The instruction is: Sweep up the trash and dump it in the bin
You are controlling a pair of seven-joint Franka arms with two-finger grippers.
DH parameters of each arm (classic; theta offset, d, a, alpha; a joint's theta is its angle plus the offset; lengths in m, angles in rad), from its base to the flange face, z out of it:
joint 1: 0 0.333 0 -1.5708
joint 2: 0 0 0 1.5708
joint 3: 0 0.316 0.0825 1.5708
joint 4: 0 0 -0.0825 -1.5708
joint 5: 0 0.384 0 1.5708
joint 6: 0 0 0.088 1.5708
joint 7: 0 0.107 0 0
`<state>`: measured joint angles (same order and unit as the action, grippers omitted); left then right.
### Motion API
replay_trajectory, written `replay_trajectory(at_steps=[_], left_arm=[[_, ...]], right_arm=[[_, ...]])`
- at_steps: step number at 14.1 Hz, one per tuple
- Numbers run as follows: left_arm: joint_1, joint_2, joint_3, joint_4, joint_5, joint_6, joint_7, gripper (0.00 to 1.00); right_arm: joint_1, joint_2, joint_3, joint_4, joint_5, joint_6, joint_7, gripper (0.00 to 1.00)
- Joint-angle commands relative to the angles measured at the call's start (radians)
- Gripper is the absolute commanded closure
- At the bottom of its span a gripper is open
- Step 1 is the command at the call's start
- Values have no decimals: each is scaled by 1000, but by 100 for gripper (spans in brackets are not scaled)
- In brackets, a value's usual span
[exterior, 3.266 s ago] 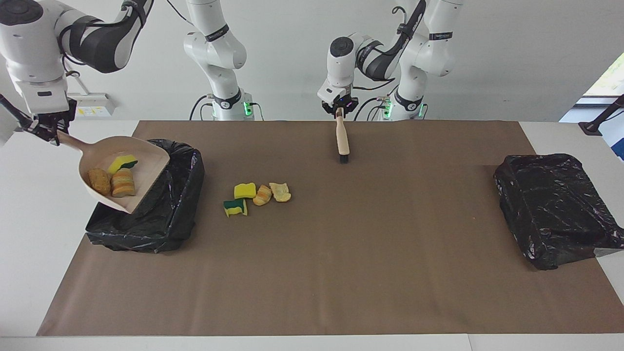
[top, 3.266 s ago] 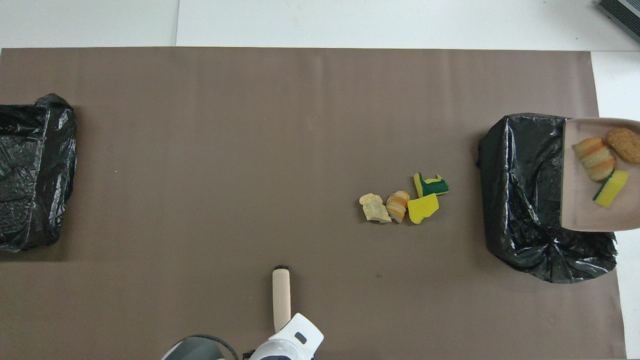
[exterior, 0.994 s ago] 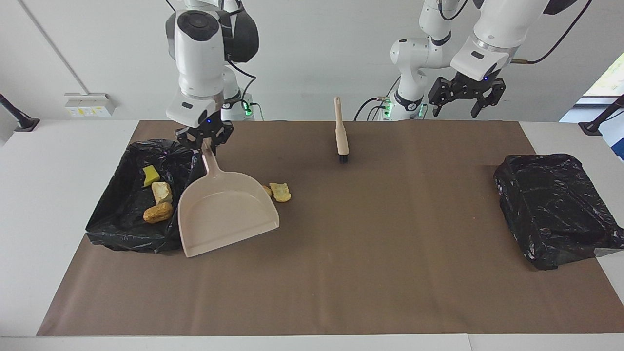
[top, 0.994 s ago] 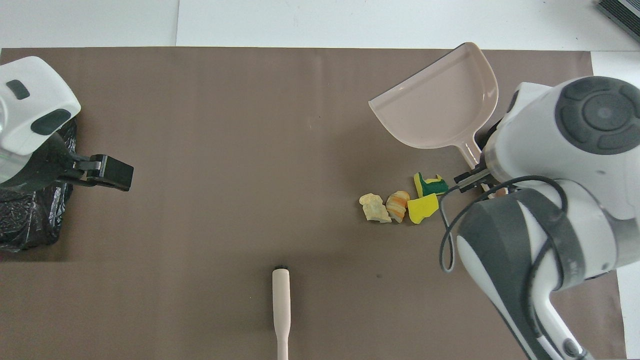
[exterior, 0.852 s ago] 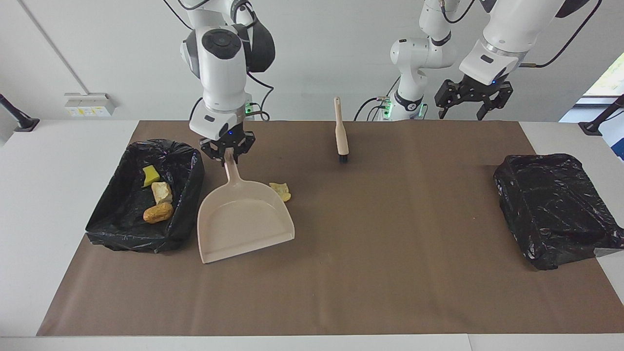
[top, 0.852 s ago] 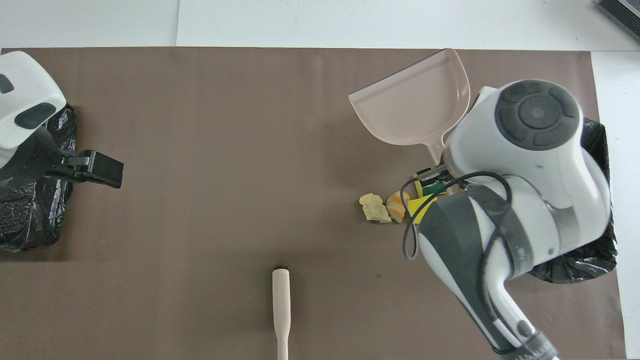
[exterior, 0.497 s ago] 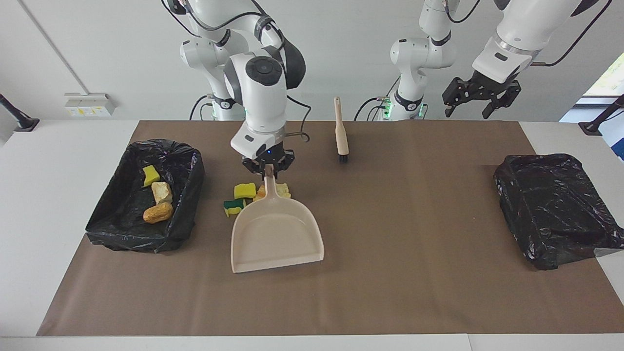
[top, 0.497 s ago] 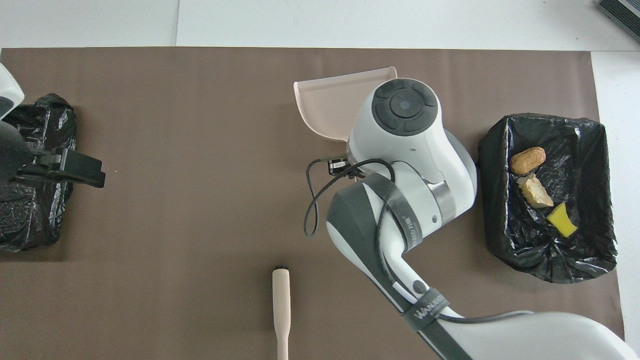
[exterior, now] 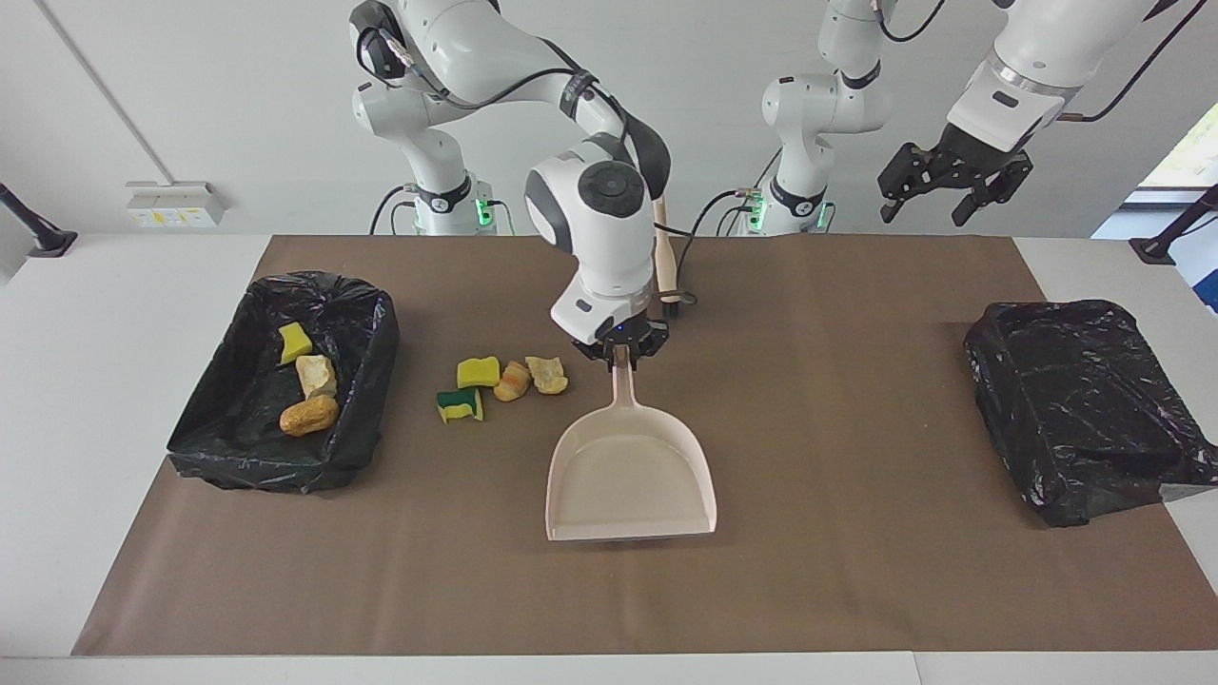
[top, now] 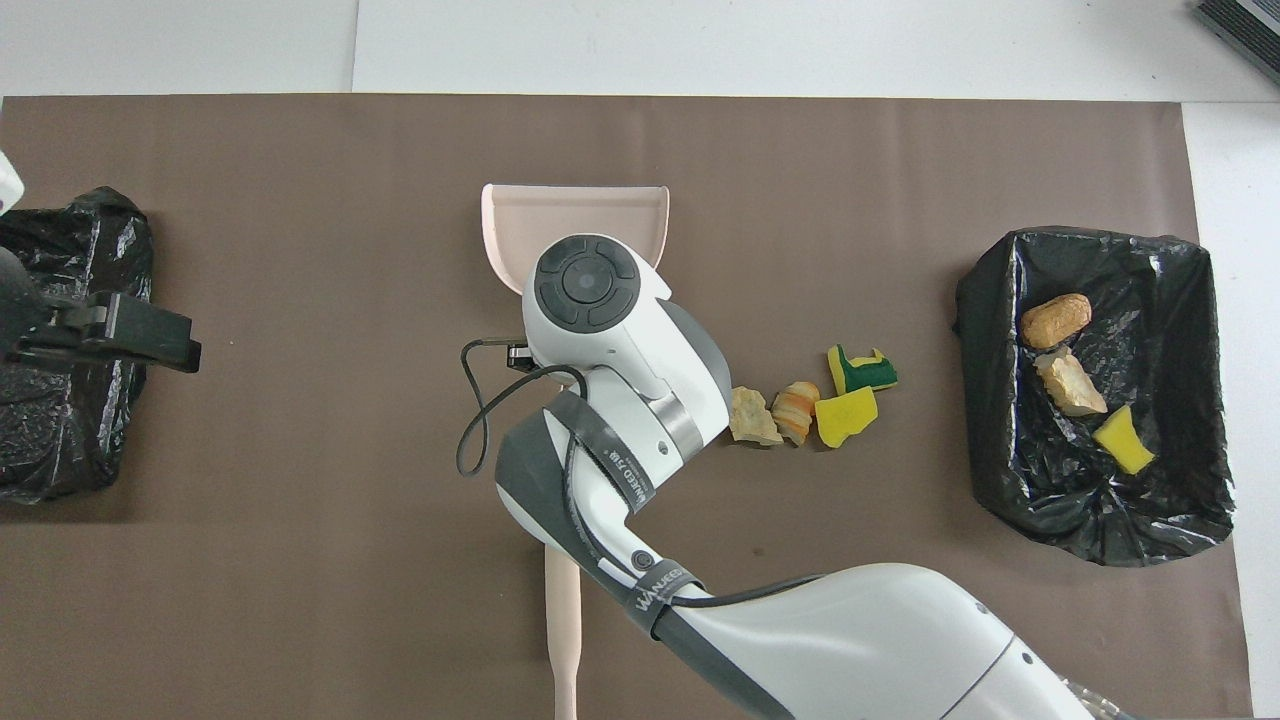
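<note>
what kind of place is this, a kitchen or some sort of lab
Most likely a robotics lab, not a kitchen: two white robot arms mounted at a bare white table covered by a brown paper sheet, with black bag-lined bins staged at each end.

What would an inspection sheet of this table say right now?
Surface: brown mat over a white table.
Job's things: four trash bits loose on the mat; three more in the bin at the right arm's end; dustpan empty; brush.
Clutter: second black-bagged bin.
Grippers: right gripper shut on the dustpan handle; left gripper open, raised, waiting.
Cables: black cable on the right arm.
Surroundings: white wall.
</note>
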<state>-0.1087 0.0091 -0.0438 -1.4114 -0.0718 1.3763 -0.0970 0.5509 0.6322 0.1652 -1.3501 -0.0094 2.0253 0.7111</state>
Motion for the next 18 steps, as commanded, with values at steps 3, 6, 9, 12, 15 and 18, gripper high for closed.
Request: replay_trajectory(at_steps=[3,6,9,12,15,18], left_arm=[[1,-46,-4,-92,-13,49,12,0],[1,-54,-4,-109,-13,64,14,0],[0,-54,-5,-109,-13,92,7,0],[-2,-52,-14,-101,-11,90,-6,0],[4,-55,-24,-98,-2,83,-3,0],[-6,-54,-27,-103,-11,134,-23,0]], right_arm=[[32,12,-1,-21,17,72,90,100],[33,8,-3,-23,-13,52,85,0],[17,-32,-1,-29,-11,-11,76,0],[-32,-97,-1,-27,-6,-198,4,0],[-51,-245,-1,-105,18,-312,-38,0],[-34,-496,0,-378,91,-327,-35,0]])
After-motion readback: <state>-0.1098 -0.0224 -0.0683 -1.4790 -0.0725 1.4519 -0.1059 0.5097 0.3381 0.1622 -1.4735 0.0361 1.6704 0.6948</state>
